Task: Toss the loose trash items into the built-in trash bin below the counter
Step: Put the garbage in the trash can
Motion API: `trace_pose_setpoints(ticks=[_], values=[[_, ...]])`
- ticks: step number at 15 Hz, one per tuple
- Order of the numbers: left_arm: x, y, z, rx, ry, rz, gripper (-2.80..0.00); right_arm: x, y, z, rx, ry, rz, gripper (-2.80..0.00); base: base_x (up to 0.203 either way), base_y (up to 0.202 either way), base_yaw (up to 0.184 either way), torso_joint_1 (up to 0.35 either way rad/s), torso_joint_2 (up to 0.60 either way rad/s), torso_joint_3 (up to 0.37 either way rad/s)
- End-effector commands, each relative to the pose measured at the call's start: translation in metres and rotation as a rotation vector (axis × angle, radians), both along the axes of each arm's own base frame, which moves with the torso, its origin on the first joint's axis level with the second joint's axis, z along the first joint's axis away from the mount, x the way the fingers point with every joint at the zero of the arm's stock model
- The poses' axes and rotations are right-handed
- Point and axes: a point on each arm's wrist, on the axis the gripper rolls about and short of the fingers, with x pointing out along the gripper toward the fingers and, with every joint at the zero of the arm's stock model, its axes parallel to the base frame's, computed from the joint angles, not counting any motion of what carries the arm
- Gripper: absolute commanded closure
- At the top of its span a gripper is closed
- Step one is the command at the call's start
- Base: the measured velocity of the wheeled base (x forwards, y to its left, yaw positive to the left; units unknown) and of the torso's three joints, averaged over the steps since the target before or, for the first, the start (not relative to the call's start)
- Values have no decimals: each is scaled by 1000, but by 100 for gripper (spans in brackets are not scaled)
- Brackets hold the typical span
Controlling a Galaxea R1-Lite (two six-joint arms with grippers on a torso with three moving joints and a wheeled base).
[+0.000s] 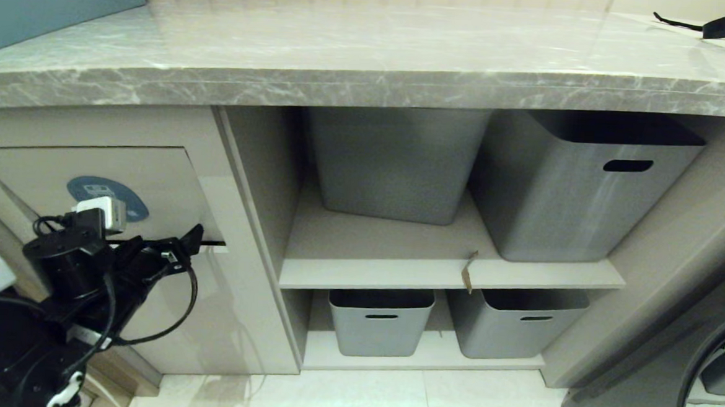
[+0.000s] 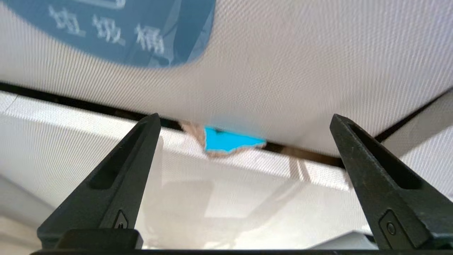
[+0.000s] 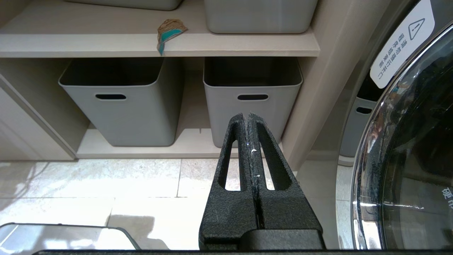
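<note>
Your left gripper (image 2: 244,120) hangs wide open and empty just before the bin flap (image 1: 90,183), where a teal-faced cardboard scrap (image 2: 226,141) is pinched at the lower edge and may slip to the floor instead of inside.

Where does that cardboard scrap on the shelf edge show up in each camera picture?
Head view: cardboard scrap hangs over the front edge of the shelf.
Left wrist view: not in it.
Right wrist view: same edge, above the tubs.
Shared landmark: lower grey tubs, head and right wrist.
</note>
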Motion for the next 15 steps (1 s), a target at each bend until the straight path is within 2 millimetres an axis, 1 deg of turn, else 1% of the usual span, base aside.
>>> trace_pose_setpoints(ticks=[1, 2, 4, 7, 9, 10, 13, 15], values=[[-4, 0, 0, -1, 0, 0, -280, 0, 0, 0, 0, 1, 1, 0, 0, 0, 0, 0, 0, 0], [-8, 0, -1, 0, 9, -4, -280, 0, 0, 0, 0, 0, 1, 0, 0, 0, 0, 0, 0, 0], [-18, -1, 7, 2, -7, -12, -280, 0, 0, 0, 0, 1, 1, 0, 0, 0, 0, 0, 0, 0], [-46, -1, 9, 4, 16, -25, -280, 0, 0, 0, 0, 0, 1, 0, 0, 0, 0, 0, 0, 0], [-69, 0, 0, 6, 83, -34, -280, 0, 0, 0, -1, 0, 1, 0, 0, 0, 0, 0, 0, 0], [-75, 0, -4, 5, 105, -49, -280, 0, 0, 0, -2, 1, 1, 0, 0, 0, 0, 0, 0, 0], [-73, -5, -8, 1, 126, -136, -280, 0, 0, 0, 0, 0, 1, 0, 0, 0, 0, 0, 0, 0], [-61, -11, -10, -4, 122, -213, -280, 0, 0, 0, 0, 1, 1, 0, 0, 0, 0, 0, 0, 0]])
